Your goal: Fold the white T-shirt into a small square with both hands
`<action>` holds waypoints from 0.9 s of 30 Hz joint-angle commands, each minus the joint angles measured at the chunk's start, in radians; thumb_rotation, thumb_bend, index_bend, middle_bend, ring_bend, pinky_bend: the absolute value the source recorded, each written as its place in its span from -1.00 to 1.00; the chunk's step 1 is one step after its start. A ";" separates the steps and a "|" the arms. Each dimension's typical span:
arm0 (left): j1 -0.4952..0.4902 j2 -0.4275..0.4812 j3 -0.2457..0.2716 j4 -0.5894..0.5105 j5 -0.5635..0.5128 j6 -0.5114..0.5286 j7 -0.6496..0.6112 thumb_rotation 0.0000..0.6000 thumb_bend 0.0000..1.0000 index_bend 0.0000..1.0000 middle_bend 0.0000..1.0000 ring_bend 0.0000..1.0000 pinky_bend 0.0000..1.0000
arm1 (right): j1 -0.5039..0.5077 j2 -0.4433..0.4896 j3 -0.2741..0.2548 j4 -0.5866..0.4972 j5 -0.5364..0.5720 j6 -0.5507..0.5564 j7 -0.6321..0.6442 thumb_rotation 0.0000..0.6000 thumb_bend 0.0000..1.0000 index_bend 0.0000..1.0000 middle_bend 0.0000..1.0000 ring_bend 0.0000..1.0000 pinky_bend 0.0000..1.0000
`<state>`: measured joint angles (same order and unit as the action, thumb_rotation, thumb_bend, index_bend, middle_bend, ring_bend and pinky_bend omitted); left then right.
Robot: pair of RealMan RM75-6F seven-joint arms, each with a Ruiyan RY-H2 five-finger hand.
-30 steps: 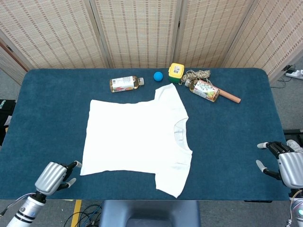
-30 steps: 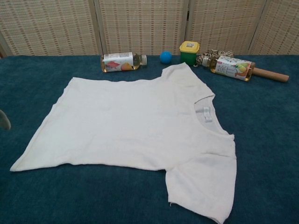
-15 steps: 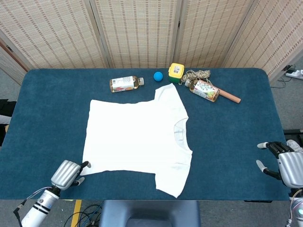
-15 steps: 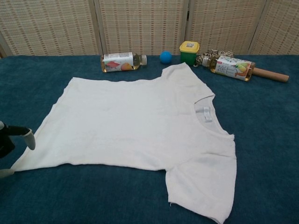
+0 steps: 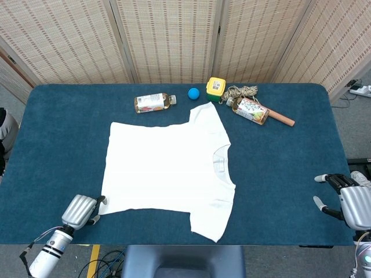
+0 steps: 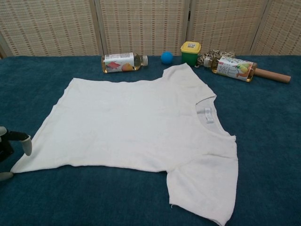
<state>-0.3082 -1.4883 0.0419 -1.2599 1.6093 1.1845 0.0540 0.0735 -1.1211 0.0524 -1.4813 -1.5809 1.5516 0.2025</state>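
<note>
The white T-shirt point(image 5: 168, 168) point(image 6: 136, 129) lies flat and spread on the blue table, collar toward the right, hem toward the left. My left hand point(image 5: 81, 209) point(image 6: 11, 150) sits at the shirt's near hem corner, its fingers apart around the corner; I cannot tell whether they touch the cloth. My right hand point(image 5: 348, 200) hovers at the table's right edge, far from the shirt, fingers apart and holding nothing. The chest view does not show the right hand.
Along the far edge lie a juice bottle point(image 5: 153, 102), a blue ball point(image 5: 193, 93), a yellow-lidded green jar point(image 5: 215, 88), a coil of rope point(image 5: 242, 92), a second bottle point(image 5: 252, 110) and a wooden stick point(image 5: 282, 119). Wicker screens stand behind.
My left hand moved down to the table top, arriving at the shirt's near hem corner. The right hand and the shirt stayed put.
</note>
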 commanded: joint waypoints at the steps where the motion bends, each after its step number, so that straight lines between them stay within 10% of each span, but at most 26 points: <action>1: -0.002 -0.007 -0.002 0.007 -0.003 0.006 -0.002 1.00 -0.48 -0.08 0.84 0.71 0.99 | 0.000 -0.001 -0.001 0.000 0.001 -0.002 -0.001 1.00 -0.46 -0.30 -0.16 -0.28 -0.15; 27: -0.039 -0.056 0.001 0.056 -0.020 0.001 -0.066 1.00 -0.07 0.10 0.85 0.72 0.99 | 0.000 -0.008 0.001 0.013 0.014 -0.015 0.005 1.00 -0.46 -0.30 -0.16 -0.28 -0.15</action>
<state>-0.3466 -1.5442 0.0428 -1.2042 1.5894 1.1860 -0.0125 0.0738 -1.1285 0.0535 -1.4678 -1.5669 1.5365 0.2073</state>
